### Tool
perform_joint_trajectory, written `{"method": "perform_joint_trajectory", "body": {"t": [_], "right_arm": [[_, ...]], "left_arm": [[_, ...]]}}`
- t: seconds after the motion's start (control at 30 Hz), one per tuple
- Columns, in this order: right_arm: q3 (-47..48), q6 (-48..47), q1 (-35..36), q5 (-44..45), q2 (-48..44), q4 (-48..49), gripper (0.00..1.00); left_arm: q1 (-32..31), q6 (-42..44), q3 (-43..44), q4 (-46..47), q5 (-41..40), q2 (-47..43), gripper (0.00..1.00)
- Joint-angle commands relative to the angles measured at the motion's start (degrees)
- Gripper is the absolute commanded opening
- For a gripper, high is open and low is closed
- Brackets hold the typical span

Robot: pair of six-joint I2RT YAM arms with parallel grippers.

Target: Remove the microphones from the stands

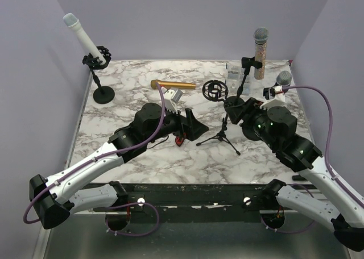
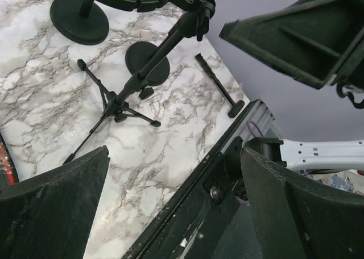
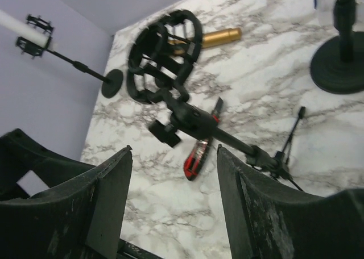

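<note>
A black tripod stand (image 1: 223,133) (image 2: 116,105) stands mid-table. Its round shock mount (image 1: 214,89) (image 3: 165,54) holds nothing. A gold microphone (image 1: 165,84) (image 3: 213,38) lies flat on the marble to the left of the mount. My left gripper (image 1: 199,127) (image 2: 175,157) is open and empty, well above the table to the left of the tripod. My right gripper (image 1: 236,110) (image 3: 174,151) is open too, close to the stand's pole (image 3: 250,151) on its right, and grips nothing.
A white microphone (image 1: 79,34) sits clipped in a round-base stand (image 1: 103,94) at the far left. A grey-headed glitter microphone (image 1: 260,43) stands in a stand at the back right, another grey-headed one (image 1: 282,79) beside it. A red-and-black knife (image 3: 196,157) lies near the tripod.
</note>
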Motion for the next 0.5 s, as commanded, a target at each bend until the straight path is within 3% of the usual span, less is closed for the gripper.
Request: {"method": "perform_joint_trajectory", "body": {"t": [0.0,0.13,0.27,0.47], "right_arm": [[-8.7,-2.4,0.2,7.4,-7.0,-1.9,0.62],[-15.6,-2.7,0.2,10.2,-11.4,-5.2,0.66],[-19.9,-1.3,0.1,-1.6,-9.5,1.7,0.74],[-21.5,3.2,-4.1,-15.3,-0.3,11.9,0.72]], "left_arm": [[-0.3,-0.7,-1.6,2.0,1.8,-1.0,0.97],[-0.3,-0.5,-1.9,2.2,2.1,-0.9,0.97],[-0.4,-0.5,-1.6,3.0,2.6,0.0,0.97],[-0.6,-0.8,-1.2,2.9,3.3,-0.1,0.97]]}}
